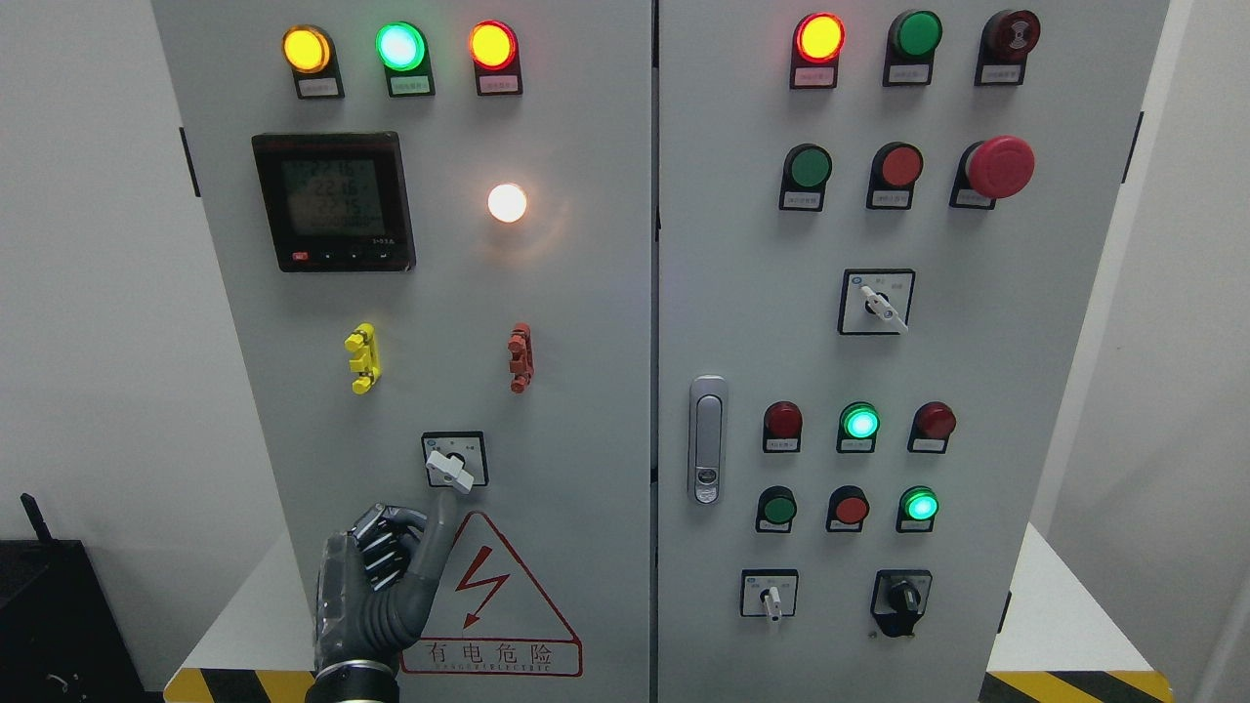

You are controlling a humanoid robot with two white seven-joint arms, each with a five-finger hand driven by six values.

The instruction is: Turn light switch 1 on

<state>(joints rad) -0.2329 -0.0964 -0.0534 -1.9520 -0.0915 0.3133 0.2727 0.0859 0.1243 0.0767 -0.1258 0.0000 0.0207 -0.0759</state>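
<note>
At the lower left of the frame, the left hand (376, 576) rises from the bottom edge in front of the grey cabinet (586, 391). Its fingers (386, 542) are curled toward the palm and grip nothing, while the thumb (437, 532) points up, with its tip just below the switch (451, 467). I cannot tell if the tip touches it. This rotary switch sits in the lower middle of the left door, its white knob tilted toward the lower right. Just under it is a red triangle warning sign (493, 605).

Higher on the same door, a white lamp (507, 202) glows, to the right of a dark meter (334, 202). Along the top of this door, three lamps are lit: yellow (306, 49), green (400, 45) and orange-red (492, 45). Between the meter and the switch there are a yellow clip (362, 357) and a red clip (520, 357).

On the right door, more buttons and lamps are arranged in rows, with a large red mushroom button (1000, 166) at the upper right and a metal handle (707, 439) near the left edge of this door.
</note>
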